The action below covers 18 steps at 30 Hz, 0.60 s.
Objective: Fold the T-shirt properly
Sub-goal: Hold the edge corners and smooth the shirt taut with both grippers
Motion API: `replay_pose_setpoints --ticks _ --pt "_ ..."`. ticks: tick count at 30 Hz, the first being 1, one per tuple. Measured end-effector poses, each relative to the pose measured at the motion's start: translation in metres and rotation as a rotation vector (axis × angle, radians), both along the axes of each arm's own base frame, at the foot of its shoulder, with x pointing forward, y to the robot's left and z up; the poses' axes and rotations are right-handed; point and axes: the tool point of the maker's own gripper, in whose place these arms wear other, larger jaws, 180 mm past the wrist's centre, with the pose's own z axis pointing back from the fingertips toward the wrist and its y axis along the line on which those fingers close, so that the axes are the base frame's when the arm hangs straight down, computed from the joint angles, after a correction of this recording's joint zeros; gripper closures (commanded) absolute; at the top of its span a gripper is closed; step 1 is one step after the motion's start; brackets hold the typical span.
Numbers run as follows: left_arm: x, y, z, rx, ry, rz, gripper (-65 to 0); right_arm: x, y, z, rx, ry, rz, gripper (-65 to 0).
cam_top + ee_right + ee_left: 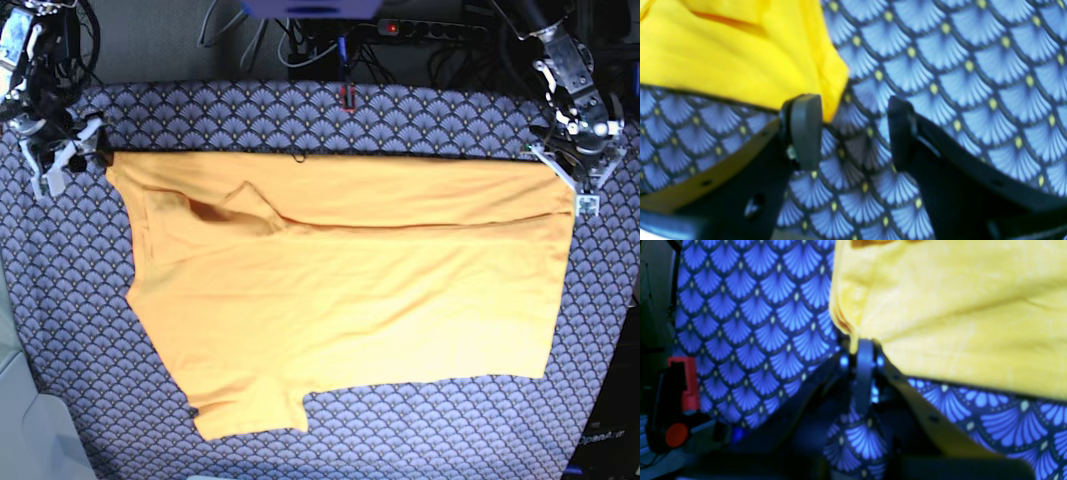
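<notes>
Folding looks barely begun: the T-shirt (350,290) lies spread across the worktop (600,380), only its 12 o'clock edge turned over, the left gripper (863,346) pinching its 2 o'clock corner, the right gripper (855,130) wide, empty, beside the 10 o'clock corner.

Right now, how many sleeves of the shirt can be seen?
1. A single sleeve sticks out at the near edge of the T-shirt, lower left in the base view. The other sleeve may be folded under the far-side flap; it cannot be made out.
</notes>
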Motion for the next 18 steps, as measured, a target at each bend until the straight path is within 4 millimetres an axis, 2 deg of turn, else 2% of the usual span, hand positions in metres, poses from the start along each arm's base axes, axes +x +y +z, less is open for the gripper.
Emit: replay_pose_setpoints --ticks 6,11,15,18 --pt "0.003 0.000 0.002 0.001 -0.008 0.000 0.0 -0.001 0.000 -0.003 -0.003 0.034 -0.006 -32.3" --pt "0.003 0.000 0.002 0.000 -0.009 0.000 0.0 0.017 0.002 0.006 0.004 -0.005 -0.008 -32.4" --pt "0.003 0.000 0.002 0.000 -0.009 0.000 0.0 0.008 0.006 -0.002 0.014 0.025 -0.008 -32.4" --pt "0.003 0.000 0.002 0.000 -0.009 0.000 0.0 0.012 0.007 -0.001 0.024 0.014 -0.012 -32.5"
